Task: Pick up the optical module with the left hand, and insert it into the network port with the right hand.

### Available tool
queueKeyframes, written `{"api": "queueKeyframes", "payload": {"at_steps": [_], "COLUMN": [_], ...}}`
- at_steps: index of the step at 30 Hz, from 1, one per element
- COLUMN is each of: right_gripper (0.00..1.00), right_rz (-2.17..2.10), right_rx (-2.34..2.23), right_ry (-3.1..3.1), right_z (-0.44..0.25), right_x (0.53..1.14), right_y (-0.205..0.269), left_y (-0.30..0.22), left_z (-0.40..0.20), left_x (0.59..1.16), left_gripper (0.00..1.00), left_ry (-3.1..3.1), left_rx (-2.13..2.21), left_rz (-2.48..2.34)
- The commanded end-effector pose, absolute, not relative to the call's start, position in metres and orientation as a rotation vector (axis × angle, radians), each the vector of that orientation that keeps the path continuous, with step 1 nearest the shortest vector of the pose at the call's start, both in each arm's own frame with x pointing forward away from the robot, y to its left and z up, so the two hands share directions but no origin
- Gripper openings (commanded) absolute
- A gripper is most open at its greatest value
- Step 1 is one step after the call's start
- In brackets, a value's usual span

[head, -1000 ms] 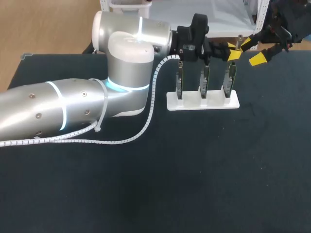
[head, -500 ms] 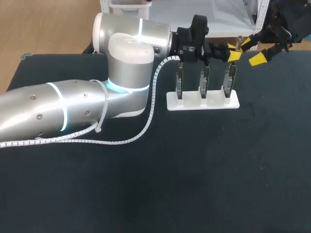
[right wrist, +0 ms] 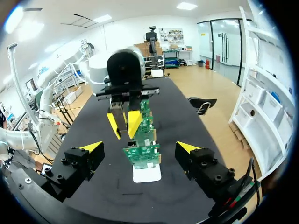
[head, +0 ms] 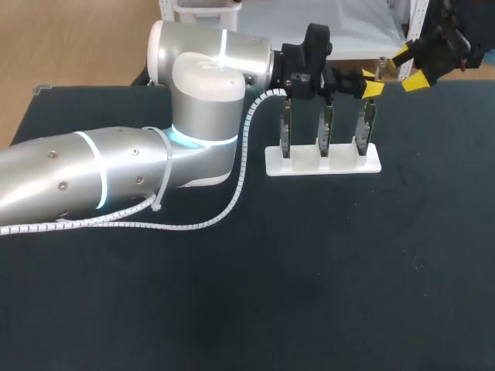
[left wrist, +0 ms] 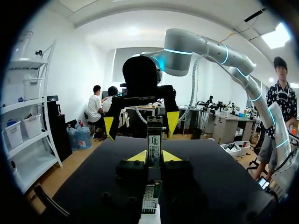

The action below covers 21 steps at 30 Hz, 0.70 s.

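In the left wrist view my left gripper (left wrist: 154, 157) is shut on the optical module (left wrist: 154, 141), a slim metal bar held upright. Seen from the head view, this gripper (head: 371, 83) hovers above the rightmost of three green network boards (head: 363, 127) in a white stand (head: 322, 160), with the module (head: 380, 71) sticking up from it. My right gripper (head: 408, 69) is open at the back right, a little beyond the module. From its own wrist view the right gripper (right wrist: 140, 149) spreads wide, and the left gripper (right wrist: 124, 125) and the boards (right wrist: 142, 154) lie ahead of it.
My left arm (head: 116, 170) stretches across the dark table (head: 309, 270) from the left, trailing a white coiled cable (head: 232, 201). The white stand's base (right wrist: 146, 173) sits near the table's far edge.
My right gripper has drawn back and up, away from the module. The left arm and the module have stayed put.
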State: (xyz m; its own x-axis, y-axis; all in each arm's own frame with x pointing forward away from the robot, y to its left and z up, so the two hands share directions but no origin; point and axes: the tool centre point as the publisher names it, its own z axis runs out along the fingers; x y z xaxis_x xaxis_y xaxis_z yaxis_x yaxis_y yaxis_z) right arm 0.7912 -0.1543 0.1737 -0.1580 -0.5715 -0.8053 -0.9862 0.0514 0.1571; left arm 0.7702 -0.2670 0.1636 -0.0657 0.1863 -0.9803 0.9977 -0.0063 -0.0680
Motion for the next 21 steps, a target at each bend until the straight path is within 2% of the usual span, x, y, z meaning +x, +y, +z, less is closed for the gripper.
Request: {"api": "queueKeyframes", "payload": {"at_steps": [1, 21], "right_gripper": [1.0, 1.0], "right_rz": [0.957, 0.978], "right_rx": [-1.571, -1.567], "right_ry": [1.763, 1.729], "right_z": [0.187, 0.204], "right_x": [0.79, 0.76], "right_y": [-0.15, -0.098], "left_y": [-0.268, -0.268], "left_z": [0.163, 0.163], "left_x": [0.772, 0.772], "left_gripper": [0.0, 0.0], "left_ry": [1.39, 1.39], "left_rx": [1.326, 1.326], "left_rz": [-1.176, -1.176]}}
